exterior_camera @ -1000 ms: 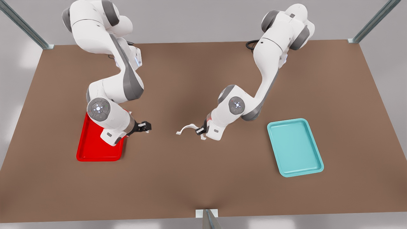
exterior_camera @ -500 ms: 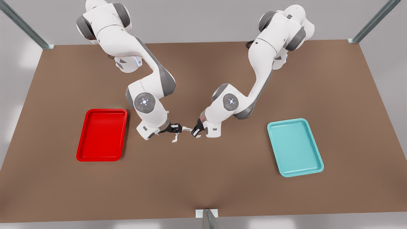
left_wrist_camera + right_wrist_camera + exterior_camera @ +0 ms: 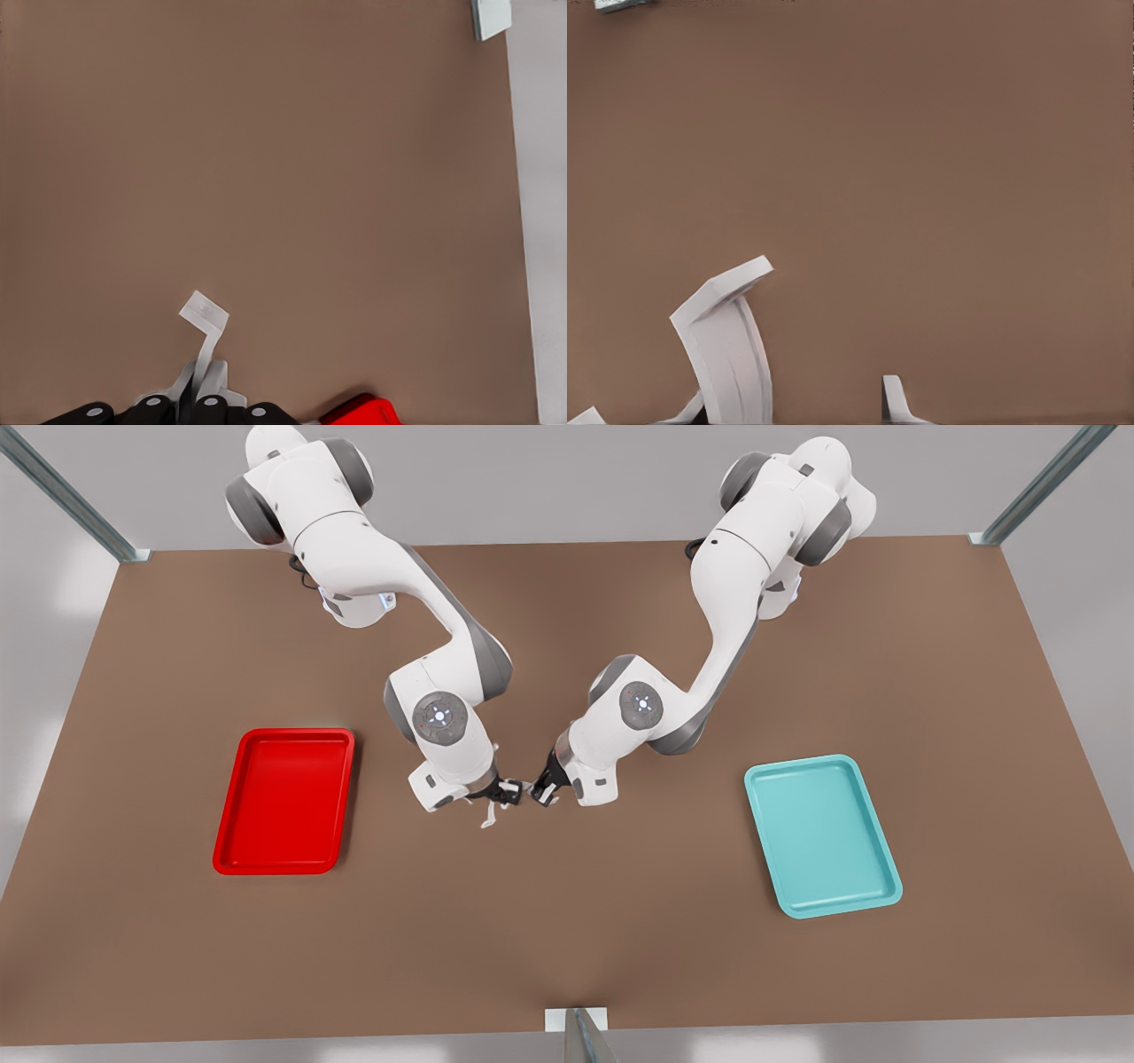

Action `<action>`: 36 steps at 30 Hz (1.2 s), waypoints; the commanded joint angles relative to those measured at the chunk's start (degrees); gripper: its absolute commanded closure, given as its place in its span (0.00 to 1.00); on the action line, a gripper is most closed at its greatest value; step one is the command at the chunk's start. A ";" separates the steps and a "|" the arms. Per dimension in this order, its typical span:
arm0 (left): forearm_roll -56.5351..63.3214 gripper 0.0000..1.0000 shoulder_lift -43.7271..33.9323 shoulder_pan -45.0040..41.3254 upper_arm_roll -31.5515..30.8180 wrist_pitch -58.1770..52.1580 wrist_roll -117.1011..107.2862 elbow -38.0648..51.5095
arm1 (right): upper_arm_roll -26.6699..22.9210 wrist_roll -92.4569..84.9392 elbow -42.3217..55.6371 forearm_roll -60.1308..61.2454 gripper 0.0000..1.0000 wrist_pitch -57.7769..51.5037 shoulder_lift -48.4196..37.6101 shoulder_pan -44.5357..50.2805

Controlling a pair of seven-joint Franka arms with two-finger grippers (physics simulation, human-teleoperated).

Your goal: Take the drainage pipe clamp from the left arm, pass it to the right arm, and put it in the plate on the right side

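Matte brown table [image 3: 567, 921], flat and uniformly textured. Two glossy white jointed arms with grey joint sections reach inward and meet above its centre: the left arm [image 3: 735, 602] from the front view's left, the right arm [image 3: 372, 576] from the front view's right. Red tray [image 3: 275, 868], shallow, rectangular with rounded corners and a raised rim, lies at the front view's left, well apart from the grippers. A teal tray [image 3: 837, 908] of the same shape lies at the front view's right. Left gripper [image 3: 542, 790], black, is closed on the clamp. Right gripper [image 3: 507, 790], black, is tip to tip with it at the clamp; whether it grips cannot be told. Clamp [image 3: 489, 815], a thin white curved strap ending in a flat tab, is held above the table between the two grippers.
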 commanded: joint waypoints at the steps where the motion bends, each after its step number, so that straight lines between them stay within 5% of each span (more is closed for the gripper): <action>1: -0.03 0.79 -0.07 0.01 -0.01 0.09 -5.87 0.03 | 0.01 8.72 0.14 -0.58 0.47 0.50 -0.07 0.07; 4: -0.03 0.79 -0.07 0.01 -0.01 0.09 -5.87 0.03 | 0.71 9.07 0.85 -0.32 0.54 0.50 -0.07 0.86; 6: -0.11 0.79 -0.25 0.10 -0.01 -0.09 -5.96 0.03 | 1.33 8.81 1.38 -0.58 0.79 0.50 -0.07 1.21; 9: -0.20 0.79 -0.25 0.28 -0.01 -0.18 -5.96 0.03 | 1.41 8.72 1.55 -0.76 0.79 0.59 -0.07 1.57; 10: 0.59 0.21 -0.34 0.19 0.07 -0.27 -5.61 0.03 | 1.41 8.63 1.55 -0.76 0.79 0.50 -0.07 1.48; 11: 0.68 0.00 -0.51 0.28 0.16 -0.27 -5.61 0.03 | 1.41 8.28 1.55 -0.76 0.79 0.50 -0.07 1.48; 18: 0.33 0.00 -2.88 1.51 -0.01 -7.55 -4.64 0.03 | 1.15 1.78 -1.79 -2.16 0.79 -0.47 -0.87 -1.24; 23: -4.60 0.00 -7.63 14.23 0.07 -38.29 20.28 0.03 | 1.24 -12.10 -5.65 -4.10 0.79 -3.63 -3.59 -8.01; 26: 4.70 0.00 -10.79 25.22 0.43 -51.06 48.05 0.03 | 1.33 -18.43 -10.39 -4.10 0.79 -4.60 -6.66 -11.79; 29: 19.92 0.00 -14.92 29.28 0.60 -51.33 75.59 0.03 | 3.78 -33.64 -15.68 -3.40 0.79 -4.25 -8.95 -23.39; 31: 20.19 0.00 -21.34 32.53 1.04 -51.59 88.24 -0.23 | 13.54 -42.25 -18.31 -3.22 0.79 -4.25 -9.57 -39.47; 33: 20.36 0.00 -29.07 33.94 1.22 -48.43 96.61 -7.17 | 13.81 -49.02 -19.45 -3.13 0.79 -3.98 -9.22 -44.31; 36: 21.07 0.00 -28.02 33.76 1.13 -48.43 90.11 -6.21 | 13.81 -55.35 -22.18 -3.31 0.79 -3.55 -8.69 -49.32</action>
